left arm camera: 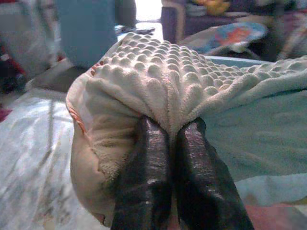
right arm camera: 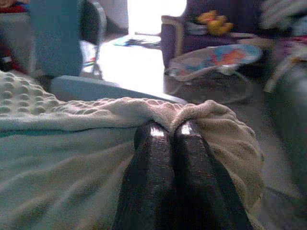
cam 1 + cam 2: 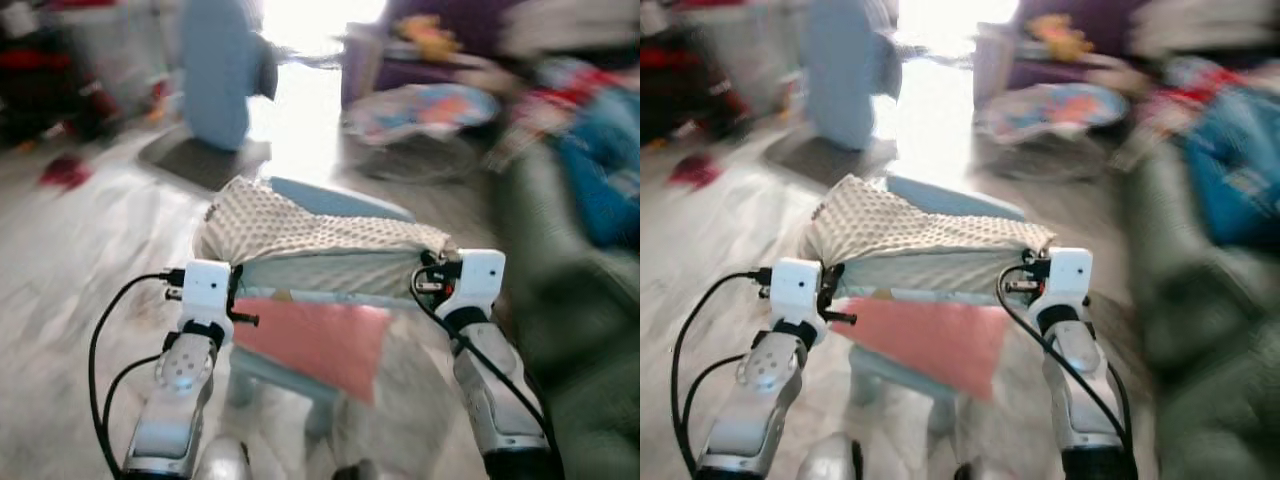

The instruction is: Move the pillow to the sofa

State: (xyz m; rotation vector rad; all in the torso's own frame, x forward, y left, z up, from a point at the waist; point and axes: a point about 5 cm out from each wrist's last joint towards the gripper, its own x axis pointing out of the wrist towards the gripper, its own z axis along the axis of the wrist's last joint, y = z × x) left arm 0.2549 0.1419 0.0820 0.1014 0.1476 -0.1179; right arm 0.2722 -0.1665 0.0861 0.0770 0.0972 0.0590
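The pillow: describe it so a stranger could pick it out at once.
Between the two silver arms, above a pale blue chair, hangs the pillow, pinched at each end by the left gripper and right gripper. Its cream bobbled top sets it apart from the flat pink cushion below.

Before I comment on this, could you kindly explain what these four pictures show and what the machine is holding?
This is a humanoid robot with two silver arms, each ending in a gripper of two black fingers. The two wide pictures come from the cameras in its head, looking forward and down; they are blurred. The other two come from cameras on its wrists. The left gripper and right gripper are each shut on an end of a cream, bumpy pillow, held up between them. Below it sits a small light-blue chair with a pink cloth hanging off it. A dark green sofa is at the robot's right.
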